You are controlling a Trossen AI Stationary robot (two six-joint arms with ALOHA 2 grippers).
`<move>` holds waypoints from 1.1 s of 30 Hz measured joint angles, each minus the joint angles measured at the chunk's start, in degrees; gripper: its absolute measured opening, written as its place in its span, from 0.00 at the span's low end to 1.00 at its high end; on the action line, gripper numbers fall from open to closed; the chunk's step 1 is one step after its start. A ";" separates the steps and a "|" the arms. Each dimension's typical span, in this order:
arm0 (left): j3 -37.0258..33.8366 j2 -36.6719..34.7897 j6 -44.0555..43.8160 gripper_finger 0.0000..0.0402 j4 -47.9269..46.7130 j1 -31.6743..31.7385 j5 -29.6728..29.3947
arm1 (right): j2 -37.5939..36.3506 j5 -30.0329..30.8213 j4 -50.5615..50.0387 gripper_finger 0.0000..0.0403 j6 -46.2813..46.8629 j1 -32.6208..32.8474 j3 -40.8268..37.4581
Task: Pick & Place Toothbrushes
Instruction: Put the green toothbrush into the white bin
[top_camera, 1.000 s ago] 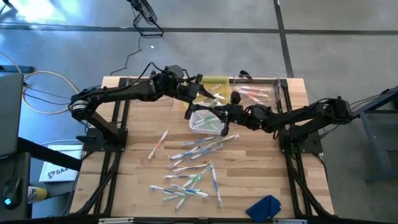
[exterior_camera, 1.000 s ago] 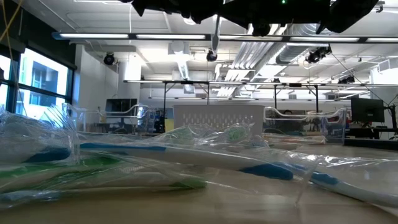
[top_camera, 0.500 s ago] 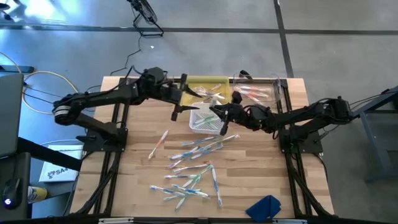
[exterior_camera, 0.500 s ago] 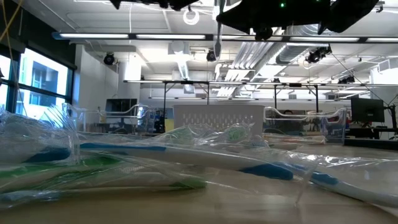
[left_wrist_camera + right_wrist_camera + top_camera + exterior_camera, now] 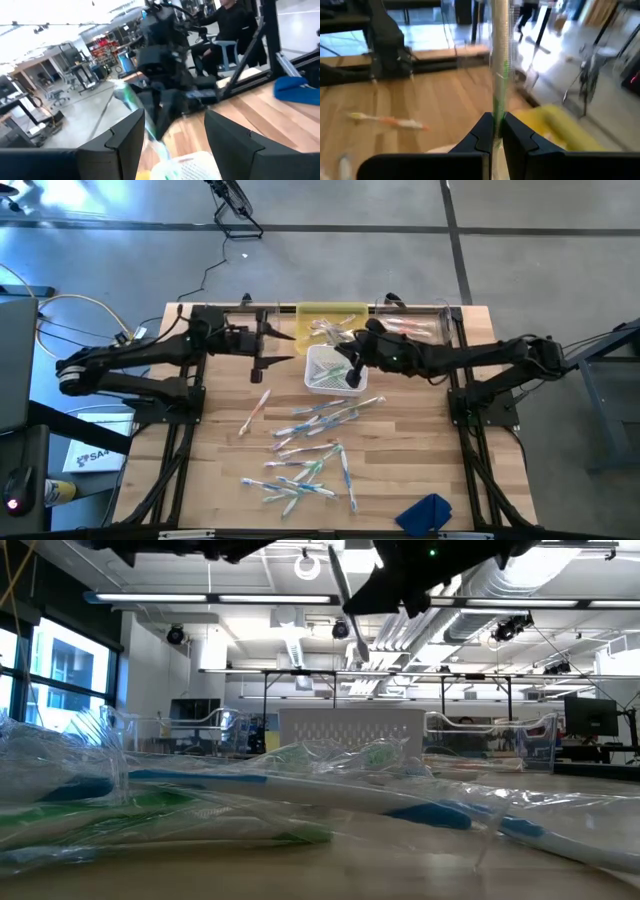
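Note:
Several wrapped toothbrushes [image 5: 312, 442] lie loose on the wooden table's middle and near part; one orange one [image 5: 254, 412] lies apart to their left. My right gripper [image 5: 352, 370] hangs over the white basket [image 5: 322, 376], shut on a clear-wrapped toothbrush with green on it [image 5: 498, 65]. My left gripper [image 5: 268, 347] stands open and holds nothing, left of the basket near the far edge. In the left wrist view its fingers frame the right arm and the held toothbrush [image 5: 126, 96]. My right gripper pinches the wrapped toothbrush [image 5: 495, 120] near its middle between its two fingertips [image 5: 514, 131]. The toothbrush is lifted clear of the table and basket. In the low view it slants down below the gripper [image 5: 345, 595].
A yellow bin [image 5: 330, 318] and a clear bin [image 5: 415, 326] holding toothbrushes stand along the far edge behind the basket. A blue cloth [image 5: 426, 513] lies at the near right. Wrapped toothbrushes [image 5: 300, 805] fill the low view's foreground.
My left gripper has drawn back from the bins toward the table's left edge, staying open. My right gripper has turned somewhat and come down a little over the basket, and the toothbrush it holds has swung from upright to slanting.

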 joint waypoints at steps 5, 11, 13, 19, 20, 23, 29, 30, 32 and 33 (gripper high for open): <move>-1.26 -1.25 -0.62 0.50 -0.46 -0.02 -0.13 | 1.14 -6.63 -3.32 0.04 5.75 -2.19 0.76; -1.26 -1.25 -0.72 0.50 -0.28 -0.02 -0.35 | 6.13 -10.54 -4.92 0.04 8.80 -3.26 0.76; -1.26 -1.25 -0.72 0.50 -0.28 -0.02 -0.35 | 7.59 -11.87 -5.78 0.04 10.28 -3.54 0.76; -1.26 -1.22 -0.74 0.50 -0.28 -0.02 -0.37 | 10.36 -15.09 -7.36 0.04 13.05 -4.07 0.74; -1.26 -1.22 -0.72 0.50 -0.28 0.00 -0.37 | 10.68 -15.26 -7.73 0.04 13.07 -4.05 0.74; -1.26 -1.22 -0.72 0.50 -0.28 -0.02 -0.39 | 10.82 -15.42 -10.08 0.04 13.70 -4.03 0.71; -1.24 -1.20 -0.72 0.50 -0.28 -0.02 -0.42 | 10.82 -16.07 -12.28 0.04 15.17 -4.11 0.70; -1.24 -1.20 -0.72 0.50 -0.28 -0.02 -0.40 | 10.82 -16.24 -12.60 0.04 15.28 -4.09 0.70; -1.24 -1.20 -0.73 0.50 -0.28 -0.02 -0.42 | 10.82 -16.27 -13.22 0.04 15.78 -4.07 0.70; -1.23 -1.20 -0.73 0.50 -0.28 -0.01 -0.42 | 10.82 -16.28 -13.55 0.04 15.80 -4.07 0.70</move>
